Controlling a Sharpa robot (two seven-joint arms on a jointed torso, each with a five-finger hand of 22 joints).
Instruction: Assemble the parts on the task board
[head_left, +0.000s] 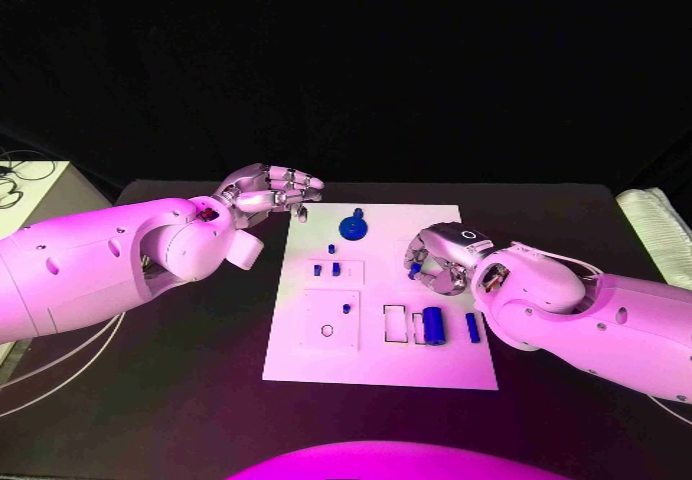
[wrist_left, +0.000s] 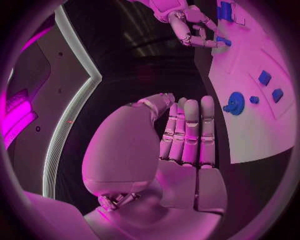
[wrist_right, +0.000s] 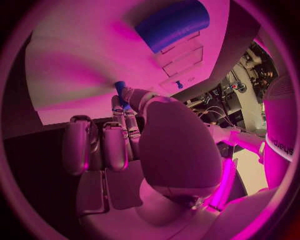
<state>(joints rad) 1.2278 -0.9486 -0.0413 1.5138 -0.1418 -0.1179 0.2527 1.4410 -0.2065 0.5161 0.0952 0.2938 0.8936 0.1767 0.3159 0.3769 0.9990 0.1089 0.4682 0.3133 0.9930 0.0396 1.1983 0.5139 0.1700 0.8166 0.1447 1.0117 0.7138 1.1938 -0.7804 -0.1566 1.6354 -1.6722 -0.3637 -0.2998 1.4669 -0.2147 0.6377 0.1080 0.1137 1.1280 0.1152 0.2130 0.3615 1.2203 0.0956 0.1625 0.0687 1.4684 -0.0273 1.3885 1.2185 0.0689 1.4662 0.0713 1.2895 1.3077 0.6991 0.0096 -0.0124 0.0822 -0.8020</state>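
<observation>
Parts: a small blue peg (wrist_right: 120, 88) is pinched in the right hand (head_left: 440, 262) above the board (head_left: 433, 365); left hand (head_left: 271, 190), curled empty, hangs beside it.

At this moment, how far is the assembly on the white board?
Seemingly done: two small pegs stand in their block on the task board. In hand: the right hand pinches a small blue part over the board. Left: the gear, the large cylinder and the slim bar still lie loose. The left hand holds nothing.
</observation>
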